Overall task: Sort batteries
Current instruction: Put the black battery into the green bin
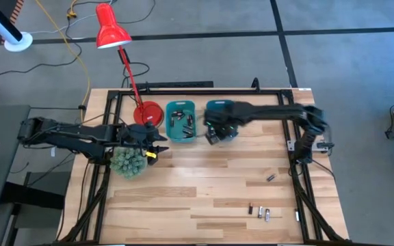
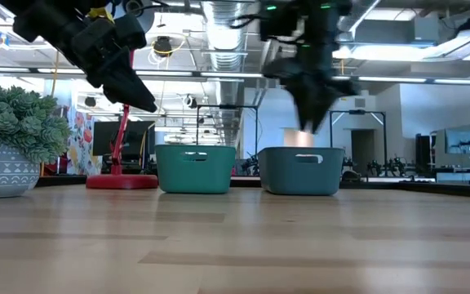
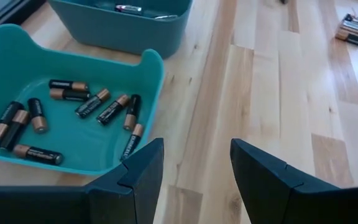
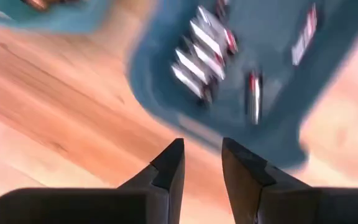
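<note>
Black-and-copper batteries (image 3: 73, 109) lie in the light teal bin (image 1: 181, 124). Silver ones (image 4: 201, 53) lie in the darker teal bin (image 1: 221, 116) to its right. Several loose batteries (image 1: 260, 212) lie on the table near its near right edge, and one more (image 1: 270, 178) lies farther in. My left gripper (image 3: 197, 146) is open and empty. It hovers just beyond the light bin's near left corner, above the table. My right gripper (image 4: 202, 146) is open with nothing between its fingers, above the darker bin's near edge (image 1: 213, 135).
A green spiky plant in a patterned pot (image 1: 128, 162) stands right below my left arm. A red desk lamp has its base (image 1: 148, 113) left of the light bin. Bare wood (image 1: 204, 178) stretches from the bins toward the near edge.
</note>
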`<state>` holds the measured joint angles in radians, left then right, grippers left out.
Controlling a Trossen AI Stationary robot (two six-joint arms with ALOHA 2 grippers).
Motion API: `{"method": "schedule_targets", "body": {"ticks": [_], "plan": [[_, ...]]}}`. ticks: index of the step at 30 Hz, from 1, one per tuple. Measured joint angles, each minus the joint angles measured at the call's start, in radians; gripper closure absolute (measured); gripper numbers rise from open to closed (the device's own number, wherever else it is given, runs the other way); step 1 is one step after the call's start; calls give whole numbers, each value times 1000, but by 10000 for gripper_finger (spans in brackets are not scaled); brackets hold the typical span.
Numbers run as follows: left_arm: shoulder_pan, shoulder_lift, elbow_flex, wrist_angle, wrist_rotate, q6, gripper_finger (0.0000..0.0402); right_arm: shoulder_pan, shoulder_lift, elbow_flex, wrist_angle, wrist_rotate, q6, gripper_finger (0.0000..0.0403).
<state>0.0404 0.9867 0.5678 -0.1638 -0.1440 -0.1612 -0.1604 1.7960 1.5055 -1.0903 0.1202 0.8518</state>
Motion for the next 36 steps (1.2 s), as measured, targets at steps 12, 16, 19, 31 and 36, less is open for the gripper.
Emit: {"method": "schedule_targets", "body": {"ticks": [12,16,19,31,36], "plan": [[71,1,0,62,0,-3,219,334,-463,-611,98,49,999,284],[86,1,1,72,1,54,219,494,-508,-715,100,40,1312,271],[92,1,1,72,1,87,219,596,-520,-750,114,28,1448,251],[92,1,1,72,1,114,219,702,-433,-752,26,-164,1358,173],[92,1,1,72,2,112,219,740,-452,-752,28,-175,1361,176]]}}
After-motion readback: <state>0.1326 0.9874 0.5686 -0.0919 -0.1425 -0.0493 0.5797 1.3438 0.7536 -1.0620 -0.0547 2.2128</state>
